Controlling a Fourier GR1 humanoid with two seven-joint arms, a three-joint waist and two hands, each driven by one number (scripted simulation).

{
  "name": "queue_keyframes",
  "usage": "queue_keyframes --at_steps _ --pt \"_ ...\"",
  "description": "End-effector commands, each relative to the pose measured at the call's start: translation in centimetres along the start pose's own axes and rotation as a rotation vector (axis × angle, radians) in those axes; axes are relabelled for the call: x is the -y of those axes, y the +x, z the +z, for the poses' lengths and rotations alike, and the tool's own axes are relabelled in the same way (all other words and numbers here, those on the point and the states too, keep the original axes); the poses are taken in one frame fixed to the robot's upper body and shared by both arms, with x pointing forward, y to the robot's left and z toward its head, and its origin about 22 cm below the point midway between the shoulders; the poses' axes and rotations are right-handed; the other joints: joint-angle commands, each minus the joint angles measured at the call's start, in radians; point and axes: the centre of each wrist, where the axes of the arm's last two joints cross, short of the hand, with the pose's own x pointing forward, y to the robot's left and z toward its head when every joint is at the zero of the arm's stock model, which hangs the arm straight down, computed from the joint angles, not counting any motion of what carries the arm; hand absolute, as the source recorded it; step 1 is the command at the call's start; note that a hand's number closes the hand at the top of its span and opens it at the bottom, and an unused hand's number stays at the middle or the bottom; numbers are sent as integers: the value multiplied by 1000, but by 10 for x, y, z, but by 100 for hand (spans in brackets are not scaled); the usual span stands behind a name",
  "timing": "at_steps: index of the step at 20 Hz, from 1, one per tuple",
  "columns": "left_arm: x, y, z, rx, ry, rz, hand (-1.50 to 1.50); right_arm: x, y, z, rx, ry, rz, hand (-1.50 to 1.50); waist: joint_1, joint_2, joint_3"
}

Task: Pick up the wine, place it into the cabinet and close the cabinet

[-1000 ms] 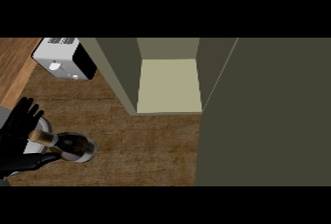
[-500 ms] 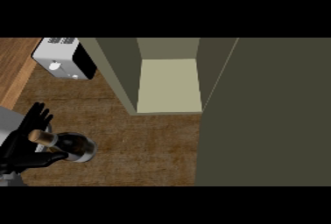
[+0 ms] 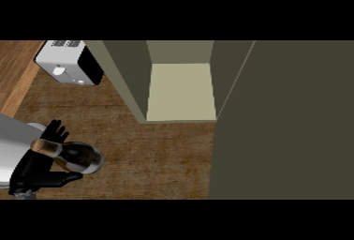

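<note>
A dark wine bottle with a brown cap stands on the wooden counter at the lower left. My left hand is open around its left side. The fingers point up behind the neck, and the thumb reaches straight along the bottle's near side. The open cabinet shows a pale bare shelf at the top middle, up and to the right of the bottle. My right hand does not show.
The cabinet's dark olive door stands open and fills the right side of the view. A white and black toaster sits at the top left, beside the cabinet's left wall.
My left hand has moved right, further around the bottle. The grey forearm now shows at the left edge. The bottle has barely shifted.
</note>
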Motion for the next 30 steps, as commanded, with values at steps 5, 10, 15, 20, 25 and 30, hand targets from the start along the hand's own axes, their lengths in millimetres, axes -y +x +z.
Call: queue_keyframes --at_steps 5,10,15,20,25,30 --pt "1 -27 0 -5 20 51 -150 -5 55 43 111 31 -46 -150 -6 -1 -1" --pt "10 -47 2 4 37 134 -150 2 49 40 96 43 -36 -150 -2 1 1" --pt "20 -42 -22 19 58 237 -150 -4 38 33 105 29 -44 -150 -1 0 1" --pt "9 -58 -11 22 83 328 -150 -5 41 31 90 16 -57 -150 4 1 0" --pt "24 -61 -21 30 39 362 -150 -1 50 37 89 30 -30 -150 2 1 0" --pt "43 -56 -34 33 17 326 -150 -2 42 33 100 30 -49 -150 5 1 1"
